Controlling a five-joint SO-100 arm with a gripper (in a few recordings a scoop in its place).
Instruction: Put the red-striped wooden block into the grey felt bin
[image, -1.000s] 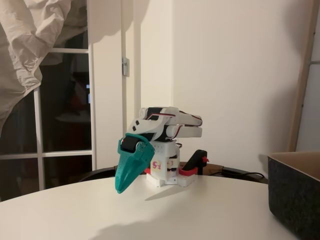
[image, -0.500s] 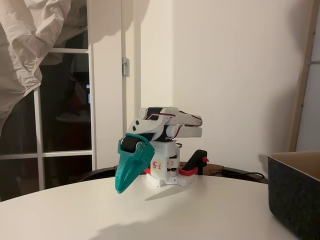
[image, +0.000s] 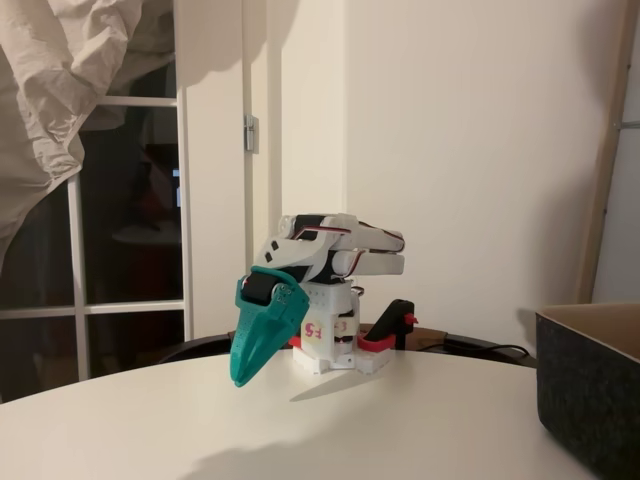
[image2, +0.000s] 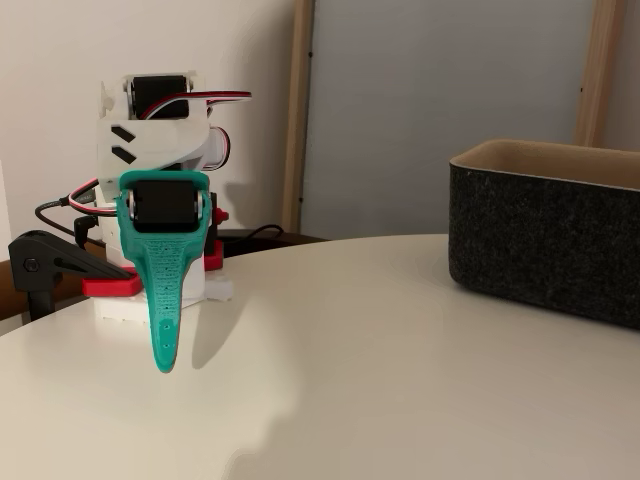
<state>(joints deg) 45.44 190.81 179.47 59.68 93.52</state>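
On the white surface (image: 420, 420), the arm sits folded over its white base (image: 335, 345), which carries red clamps (image: 375, 343) with a black handle. Teal fingers (image: 243, 376) hang off the front of the base, tip pointing down at the surface and well above it; in the other fixed view the fingers (image2: 164, 362) taper to 1 closed point, pressed together with no gap and nothing between them. Red and white wires loop over the folded arm above the base.

Grey felt bin (image: 590, 385) stands well apart from the base, at the right edge in both fixed views; dark grey wall, tan lining at the rim (image2: 545, 225). Bin interior cannot be seen from either angle.

Red-striped wooden block: cannot tell where it lies.

Behind the base: pale wall, a glazed door (image: 130, 230) with draped cloth above it.
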